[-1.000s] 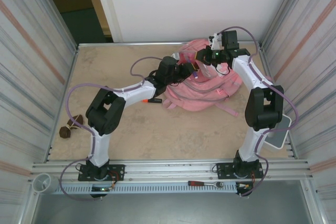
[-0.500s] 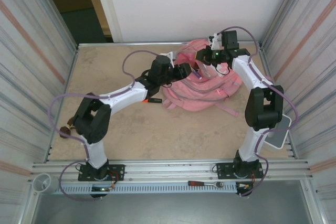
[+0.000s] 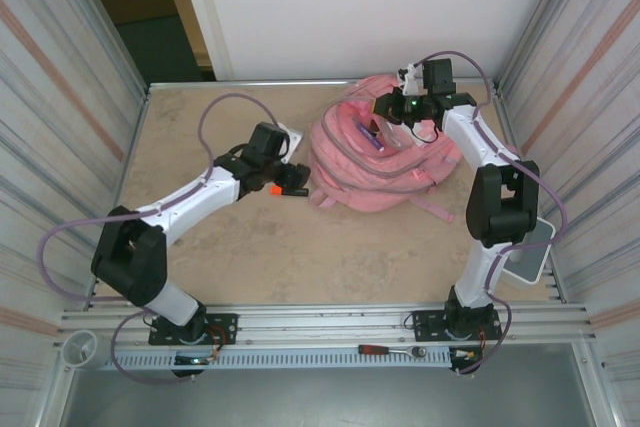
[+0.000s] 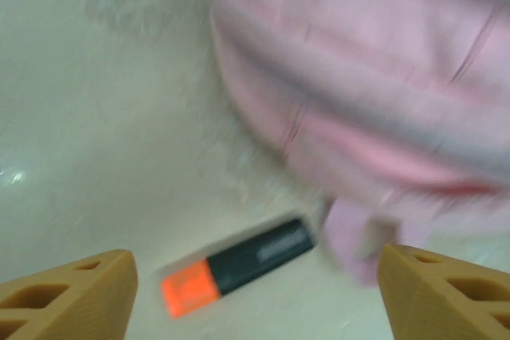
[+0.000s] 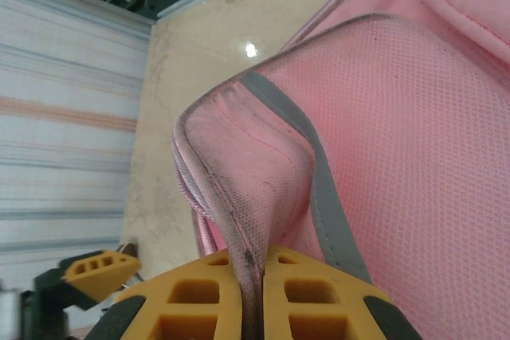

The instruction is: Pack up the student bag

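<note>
No word, brand, number or sign can be read anywhere here. The nearest thing to lettering is a pale line of print along the black barrel of the orange-capped marker [image 4: 239, 264], which lies on the tabletop [image 4: 96, 117] just beside the student bag [image 4: 358, 77], about midway between the left and right edges. In the left wrist view that print is too blurred to make out any letter.

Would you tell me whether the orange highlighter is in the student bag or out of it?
Out: the highlighter lies on the table beside the student bag.
</note>
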### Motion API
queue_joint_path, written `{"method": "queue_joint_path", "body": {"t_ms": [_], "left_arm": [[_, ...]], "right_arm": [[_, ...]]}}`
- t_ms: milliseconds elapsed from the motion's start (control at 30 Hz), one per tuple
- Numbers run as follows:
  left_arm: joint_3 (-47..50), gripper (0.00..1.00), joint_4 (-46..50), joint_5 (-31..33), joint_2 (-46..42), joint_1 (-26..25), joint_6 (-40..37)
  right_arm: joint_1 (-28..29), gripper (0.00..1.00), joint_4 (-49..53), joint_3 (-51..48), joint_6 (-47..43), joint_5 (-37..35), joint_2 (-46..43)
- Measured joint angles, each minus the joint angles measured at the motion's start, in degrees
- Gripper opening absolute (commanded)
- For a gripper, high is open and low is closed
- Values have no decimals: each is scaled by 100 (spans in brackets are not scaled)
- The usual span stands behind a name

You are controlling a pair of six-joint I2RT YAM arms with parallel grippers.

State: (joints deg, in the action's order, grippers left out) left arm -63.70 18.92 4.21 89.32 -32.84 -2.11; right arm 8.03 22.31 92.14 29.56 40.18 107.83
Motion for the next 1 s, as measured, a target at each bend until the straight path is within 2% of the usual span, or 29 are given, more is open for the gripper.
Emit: {"method": "queue_joint_path", "body": {"t_ms": [100,267,667,767,933,1000], "left_arm": [[20,88,262,286,448,0,-734],[-155,90,632,398,1443,66,-1482],[-815,84,909,-24,2011,304,-1818],[-960,76,968,-225,2100,404,-1797],[-1187,55,1099,-542,2267,514,-1727],[-1239,49,1143,-627,2319,522,-1714]], "right_arm": [[-24,5,0,0,0,22,0],[-28,5,0,-4,-2,22,0],[-31,6,-4,-52,-2,39,0],[-31,5,-4,-52,-2,39,0],[-31,5,-4,-55,-2,39,0],[-31,5,-7,-66,-2,39,0]]}}
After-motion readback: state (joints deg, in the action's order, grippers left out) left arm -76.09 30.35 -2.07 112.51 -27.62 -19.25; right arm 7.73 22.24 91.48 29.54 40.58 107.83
